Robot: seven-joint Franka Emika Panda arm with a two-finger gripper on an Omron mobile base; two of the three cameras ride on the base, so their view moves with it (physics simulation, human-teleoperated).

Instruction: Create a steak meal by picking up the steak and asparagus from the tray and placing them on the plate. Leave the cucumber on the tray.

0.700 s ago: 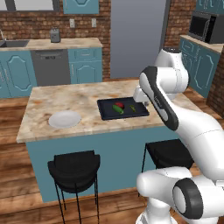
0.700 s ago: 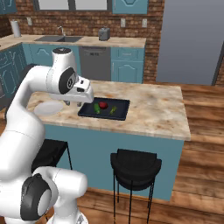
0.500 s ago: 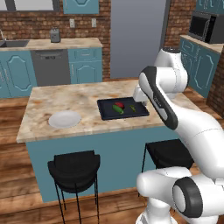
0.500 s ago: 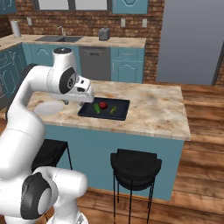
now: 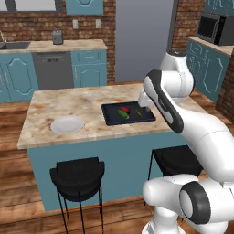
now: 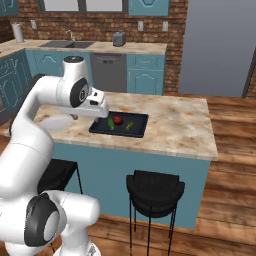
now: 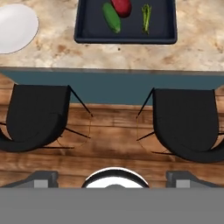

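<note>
Kitchen walls of red brick rise behind blue cabinets, and a marble-topped island bench [image 5: 68, 103] stands in the middle over a wooden floor.

Seen from the left base camera, going left to right: the plate [image 5: 67, 124] lies bare toward the bench's 8 o'clock corner, well apart from the tray [image 5: 112, 119], which sits near the bench's middle. On the tray the cucumber [image 5: 123, 114] lies beside the steak [image 5: 124, 109], with the asparagus [image 5: 138, 112] at about 3 o'clock from them. The white arm bends over the tray's right edge. Two black stools [image 5: 77, 176] stand on the floor before the bench.

From the right base camera the plate [image 6: 56, 122] is partly hidden by the arm at the left, then comes the tray [image 6: 141, 126] with the cucumber [image 6: 111, 124], the steak [image 6: 118, 120] and the asparagus [image 6: 129, 124] in a row.

Looking down from the hand camera, the plate [image 7: 15, 28] sits at 10 o'clock, the tray [image 7: 127, 35] at 12 o'clock. Within it the cucumber [image 7: 111, 18] lies slanted, its upper end touching the steak [image 7: 122, 6], and the asparagus [image 7: 146, 18] lies apart from both, toward the tray's right side. The two stools [image 7: 37, 118] fill the middle below the bench edge. The tool [image 7: 112, 178] hangs high above the floor in front of the bench, holding nothing; I cannot tell how wide its jaws stand.
</note>
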